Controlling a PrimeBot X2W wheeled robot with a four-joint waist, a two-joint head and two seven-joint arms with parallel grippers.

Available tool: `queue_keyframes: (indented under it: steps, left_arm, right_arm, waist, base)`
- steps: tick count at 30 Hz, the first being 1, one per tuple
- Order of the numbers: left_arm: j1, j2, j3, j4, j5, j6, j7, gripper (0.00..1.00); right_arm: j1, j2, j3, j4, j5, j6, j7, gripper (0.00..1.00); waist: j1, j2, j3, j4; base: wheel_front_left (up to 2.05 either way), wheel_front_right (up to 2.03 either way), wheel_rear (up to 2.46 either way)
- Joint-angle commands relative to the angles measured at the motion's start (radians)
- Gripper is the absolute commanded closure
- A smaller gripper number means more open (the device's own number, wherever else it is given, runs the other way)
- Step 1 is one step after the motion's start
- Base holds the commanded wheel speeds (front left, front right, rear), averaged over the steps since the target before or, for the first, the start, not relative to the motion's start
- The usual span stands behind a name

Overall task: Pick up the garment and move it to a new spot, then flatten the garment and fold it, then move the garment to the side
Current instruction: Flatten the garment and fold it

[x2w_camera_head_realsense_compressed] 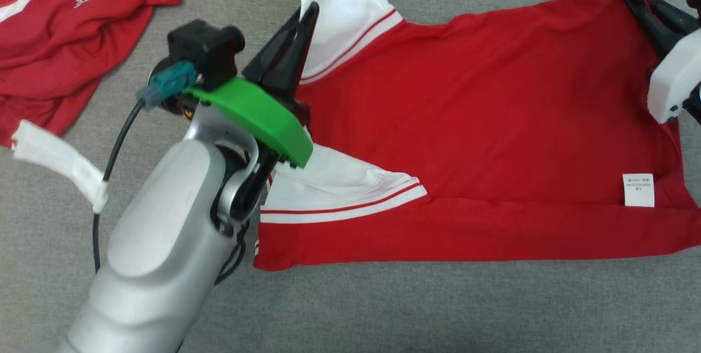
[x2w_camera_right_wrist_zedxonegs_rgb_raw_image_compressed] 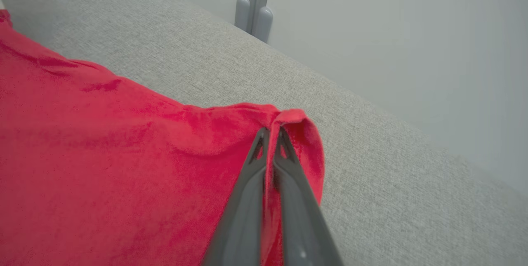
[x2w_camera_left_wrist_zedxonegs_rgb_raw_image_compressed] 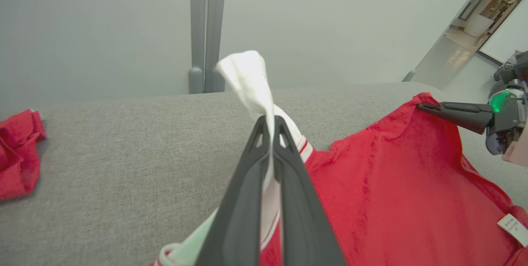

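The garment (x2w_camera_head_realsense_compressed: 482, 123) is a red shirt with white, red-striped sleeves, spread across the grey padded table with its bottom hem to the right. My left gripper (x2w_camera_head_realsense_compressed: 309, 11) is shut on the far white sleeve (x2w_camera_left_wrist_zedxonegs_rgb_raw_image_compressed: 247, 76), which bunches up between the fingers (x2w_camera_left_wrist_zedxonegs_rgb_raw_image_compressed: 284, 142) and sticks out past their tips. At the far right corner of the hem my right gripper (x2w_camera_head_realsense_compressed: 635, 0) is shut on a fold of red cloth (x2w_camera_right_wrist_zedxonegs_rgb_raw_image_compressed: 297, 130). The left wrist view also catches that right gripper (x2w_camera_left_wrist_zedxonegs_rgb_raw_image_compressed: 425, 107) pinching the corner. A white care label (x2w_camera_head_realsense_compressed: 638, 190) lies near the hem.
A second red garment (x2w_camera_head_realsense_compressed: 71, 30) with white lettering lies crumpled at the table's far left, a separate white strip beside it. Grey table (x2w_camera_head_realsense_compressed: 438, 309) surface surrounds the shirt. Behind the table stand a grey post (x2w_camera_left_wrist_zedxonegs_rgb_raw_image_compressed: 206, 31) and a pale wall.
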Motion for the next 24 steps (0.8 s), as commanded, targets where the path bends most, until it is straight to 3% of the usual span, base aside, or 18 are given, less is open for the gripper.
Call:
queue_keyframes:
  steps: [1,5,10,17,24]
  left_arm:
    - [0.05,0.016,-0.001,-0.07,-0.021,0.016,0.017,1.0]
    - [0.206,0.07,-0.015,-0.292,-0.065,0.047,0.087,1.0]
    - [0.342,0.109,-0.001,-0.404,-0.114,0.089,0.113,1.0]
    - [0.467,0.132,0.01,-0.427,-0.152,0.117,0.099,1.0]
    - [0.528,0.096,-0.031,-0.349,-0.166,0.116,0.079,1.0]
  right_arm:
    - [0.013,-0.022,0.009,-0.003,0.006,-0.001,-0.029,1.0]
    - [0.038,-0.058,0.064,0.005,0.012,-0.001,-0.117,1.0]
    - [0.063,-0.087,0.109,-0.014,0.031,-0.001,-0.192,1.0]
    - [0.158,-0.131,0.096,-0.105,0.001,-0.001,-0.207,1.0]
    - [0.268,-0.148,0.097,-0.208,-0.036,-0.001,-0.207,1.0]
  waist:
    - [0.0,0.0,-0.017,0.021]
    - [0.0,0.0,-0.047,0.039]
    - [0.0,0.0,-0.083,0.04]
    - [0.0,0.0,-0.132,0.012]
    - [0.0,0.0,-0.156,-0.023]
  base:
    - [0.0,0.0,0.0]
    - [0.0,0.0,0.0]
    - [0.0,0.0,0.0]
    - [0.0,0.0,0.0]
    - [0.0,0.0,0.0]
